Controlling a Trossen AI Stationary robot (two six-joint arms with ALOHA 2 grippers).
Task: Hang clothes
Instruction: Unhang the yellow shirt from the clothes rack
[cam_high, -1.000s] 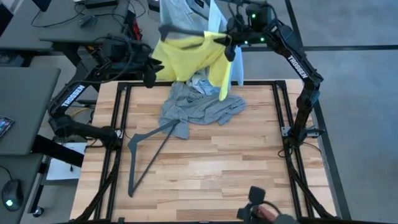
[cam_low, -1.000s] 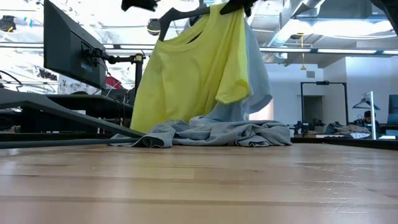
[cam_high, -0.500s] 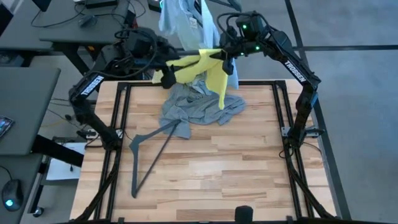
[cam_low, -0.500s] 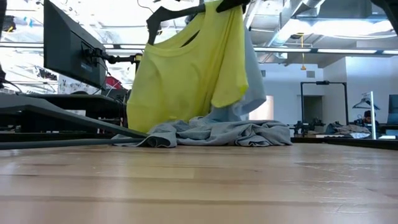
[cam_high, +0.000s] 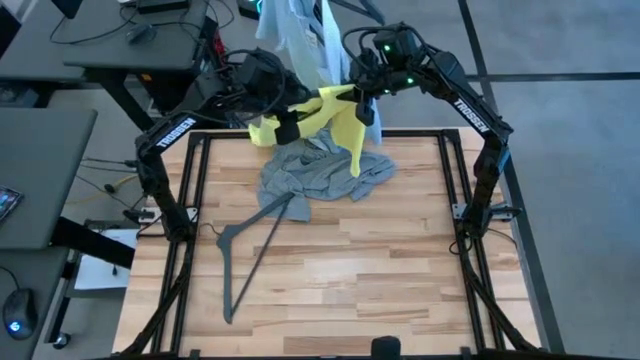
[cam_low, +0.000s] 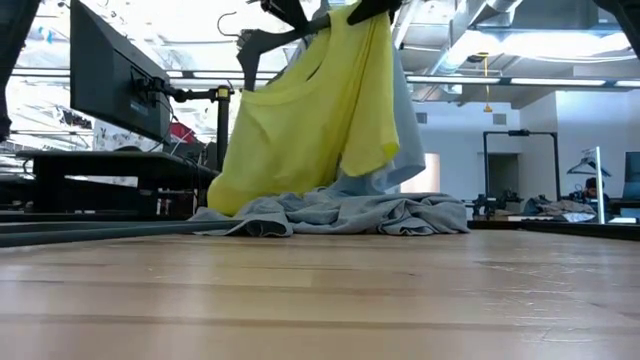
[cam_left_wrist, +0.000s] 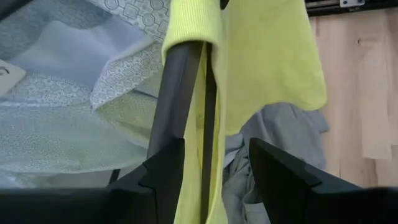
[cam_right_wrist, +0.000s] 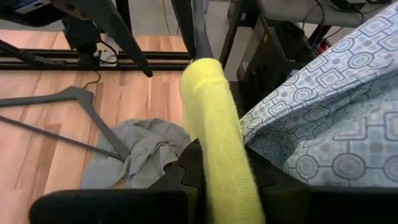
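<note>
Wooden surface (cam_high: 340, 270). Yellow T-shirt (cam_high: 335, 112) hangs lengthwise downward above the far edge, beside the blue patterned shirt (cam_high: 300, 30); grey T-shirt (cam_high: 320, 172) lies crumpled. Right gripper (cam_high: 362, 88), jaws clamped on the yellow T-shirt's collar; left gripper (cam_high: 285, 128), jaws parted, straddling a hanger arm (cam_left_wrist: 177, 93), seen close up from the left wrist.

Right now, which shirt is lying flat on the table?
The grey T-shirt. It is crumpled on the wood, while the yellow T-shirt and the pale blue shirt hang up.
</note>
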